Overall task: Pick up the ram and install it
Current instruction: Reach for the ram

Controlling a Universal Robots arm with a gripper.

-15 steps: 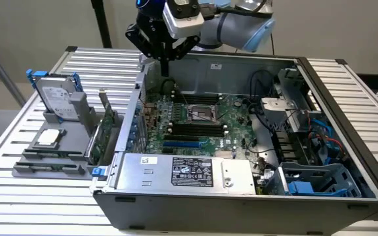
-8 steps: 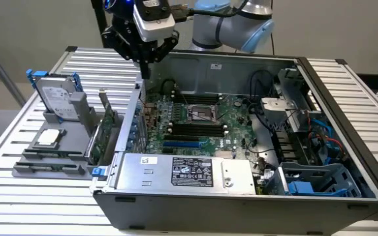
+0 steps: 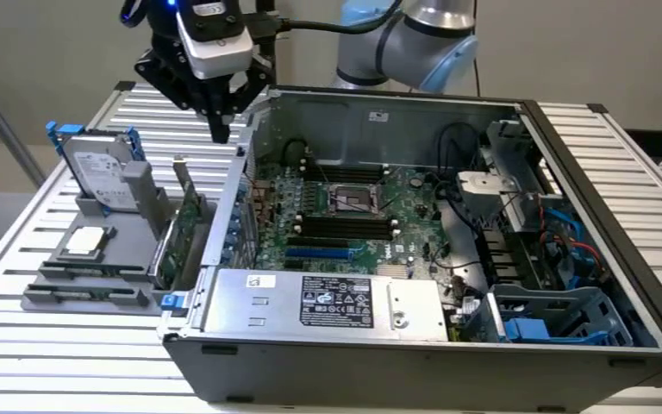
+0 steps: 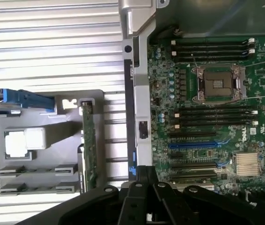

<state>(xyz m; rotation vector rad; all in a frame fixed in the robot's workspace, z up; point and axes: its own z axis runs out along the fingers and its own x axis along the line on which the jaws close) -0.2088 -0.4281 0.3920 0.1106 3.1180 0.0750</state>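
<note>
The gripper (image 3: 220, 129) hovered above the side wall of the computer case (image 3: 423, 112), fingers pinched together and empty. The ram (image 4: 89, 150) apparently stood on edge in the holder (image 4: 43, 122) just beside that case, upright for grasping.

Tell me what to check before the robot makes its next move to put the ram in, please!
1. Lid off the big grey metal computer case: ok.
2. Long black memory slots on the green motherboard free: ok.
3. Ram in the black gripper: not ok, no stick there.
4. Thin green board standing in the grey plastic holder is the ram: cannot tell.
</note>
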